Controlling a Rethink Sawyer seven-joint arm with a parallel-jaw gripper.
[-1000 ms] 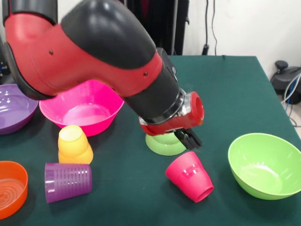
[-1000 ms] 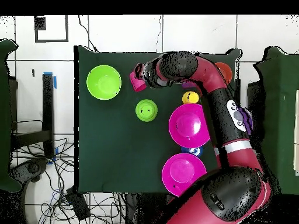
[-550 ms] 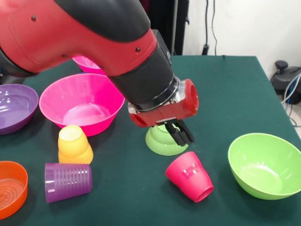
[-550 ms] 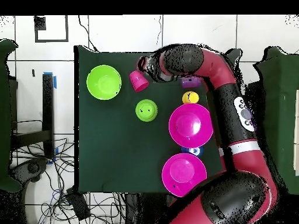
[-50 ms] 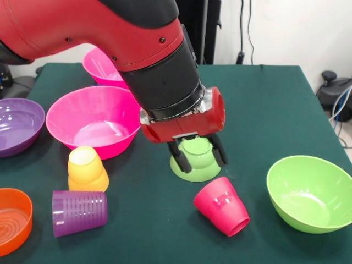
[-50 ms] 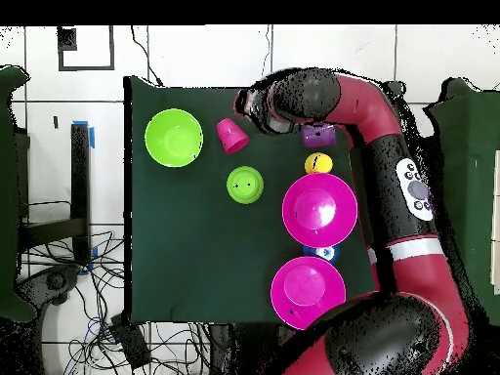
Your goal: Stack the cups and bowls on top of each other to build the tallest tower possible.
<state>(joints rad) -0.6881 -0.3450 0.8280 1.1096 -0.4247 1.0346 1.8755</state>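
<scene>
My gripper (image 5: 198, 155) is open, with its black fingers (image 5: 177, 158) spread apart and nothing held. In the front view they hang on either side of the small green bowl (image 5: 193, 166), which lies upside down. The overhead view puts the gripper (image 6: 244, 102) apart from that bowl (image 6: 245, 184), beyond the red cup (image 6: 232, 136). The red cup (image 5: 221, 206) lies on its side. A yellow cup (image 5: 87, 168) stands upside down beside the purple cup (image 5: 78, 212), which lies on its side. A large lime green bowl (image 5: 309, 192) stands upright.
Two hot pink bowls (image 5: 96, 120) (image 5: 102, 65), a purple bowl (image 5: 16, 124) and an orange bowl (image 5: 12, 219) sit along one side. A small blue bowl (image 6: 319, 253) shows between the pink bowls (image 6: 317, 209). My arm (image 6: 376, 117) covers that side's edge.
The gripper has opened from shut. In the front view it has swung left, and its fingers now frame the small green bowl instead of hanging to its right.
</scene>
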